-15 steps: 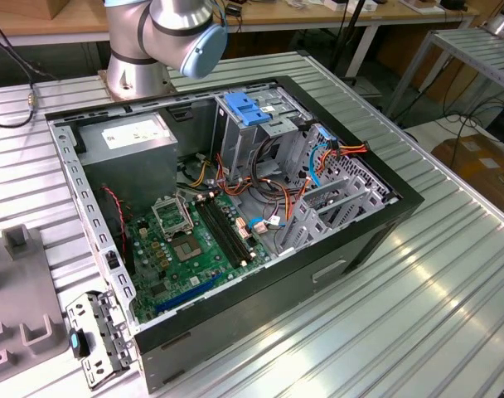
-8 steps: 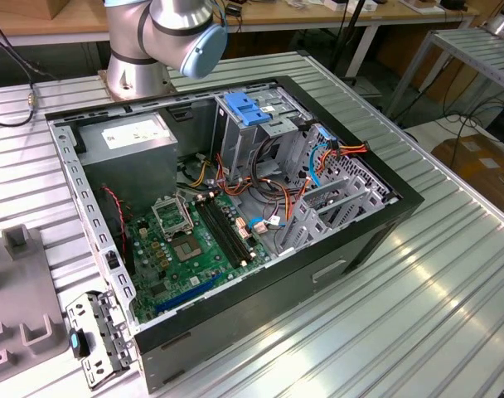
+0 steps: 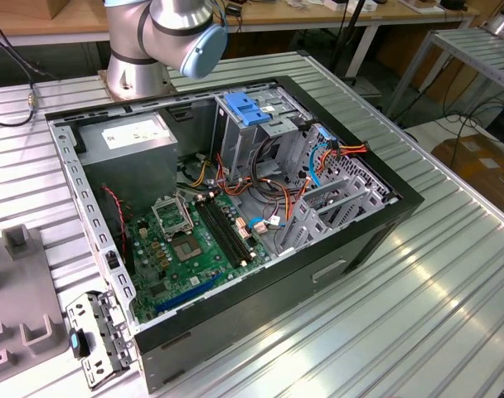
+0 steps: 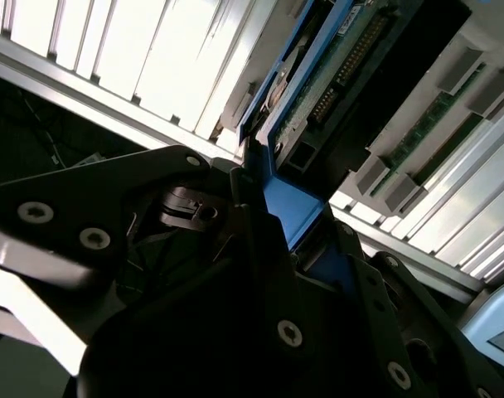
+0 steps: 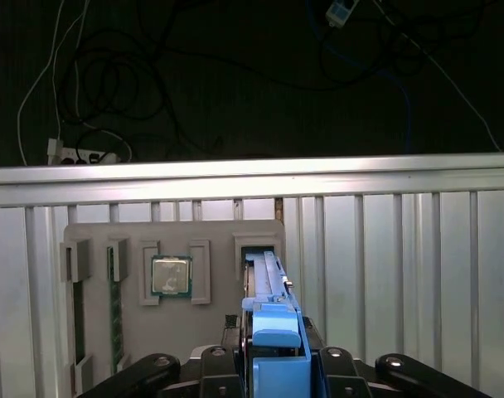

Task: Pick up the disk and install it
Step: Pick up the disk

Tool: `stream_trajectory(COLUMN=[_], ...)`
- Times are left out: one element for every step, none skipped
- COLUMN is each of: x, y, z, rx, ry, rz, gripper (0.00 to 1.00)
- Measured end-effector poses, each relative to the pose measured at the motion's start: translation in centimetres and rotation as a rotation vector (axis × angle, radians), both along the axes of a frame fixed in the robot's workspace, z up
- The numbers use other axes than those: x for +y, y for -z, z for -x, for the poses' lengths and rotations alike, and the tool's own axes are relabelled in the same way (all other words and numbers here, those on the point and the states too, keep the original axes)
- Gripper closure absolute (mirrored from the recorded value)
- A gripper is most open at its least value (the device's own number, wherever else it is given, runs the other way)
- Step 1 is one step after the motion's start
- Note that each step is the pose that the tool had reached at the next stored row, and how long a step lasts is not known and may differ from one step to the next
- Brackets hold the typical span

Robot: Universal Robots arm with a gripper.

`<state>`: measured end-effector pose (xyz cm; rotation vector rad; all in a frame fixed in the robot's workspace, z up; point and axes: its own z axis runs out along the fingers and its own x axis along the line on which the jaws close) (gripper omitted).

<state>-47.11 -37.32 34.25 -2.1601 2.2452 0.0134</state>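
The disk (image 5: 267, 278) stands on edge in a slot of a grey holder tray (image 5: 136, 240) on the ribbed aluminium table. Its blue plastic rail runs back between my dark fingers. In the second wrist view the disk (image 4: 318, 75) shows its green circuit-board side and a blue rail along its edge. My gripper (image 5: 274, 332) sits at the disk's near end, its fingers (image 4: 235, 186) pressed on either side of the blue rail, shut on it. The open computer case (image 3: 376, 240) lies on its side in the exterior view.
The holder tray also carries a processor chip (image 5: 171, 275) and memory sticks (image 5: 115, 307). Inside the case are a motherboard (image 3: 186, 240), a grey power supply box (image 3: 128, 141), a pale-blue latch plate (image 3: 248, 109) over the drive cage, and loose cables. A metal bracket (image 3: 94, 336) lies by the case.
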Motion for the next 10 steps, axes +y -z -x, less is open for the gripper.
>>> stream_trajectory(x=[0.00,0.00,0.00,0.00,0.00,0.00,0.00,0.00,0.00,0.00], y=[-0.05,-0.09,-0.15,-0.27,-0.35,-0.45,-0.54,-0.61,-0.65,-0.70], z=[0.00,0.00,0.00,0.00,0.00,0.00,0.00,0.00,0.00,0.00], rx=[0.0001,0.0000,-0.0001,-0.0001,-0.0002,-0.0002,-0.0002,-0.0002,-0.0001,-0.0003], ry=[0.000,0.000,0.000,0.000,0.000,0.000,0.000,0.000,0.000,0.000], rz=[0.0001,0.0000,-0.0001,-0.0001,-0.0001,-0.0001,-0.0001,-0.0001,-0.0001,-0.0002], gripper=[0.63,0.63,0.63,0.63,0.63,0.63,0.63,0.63,0.63,0.63])
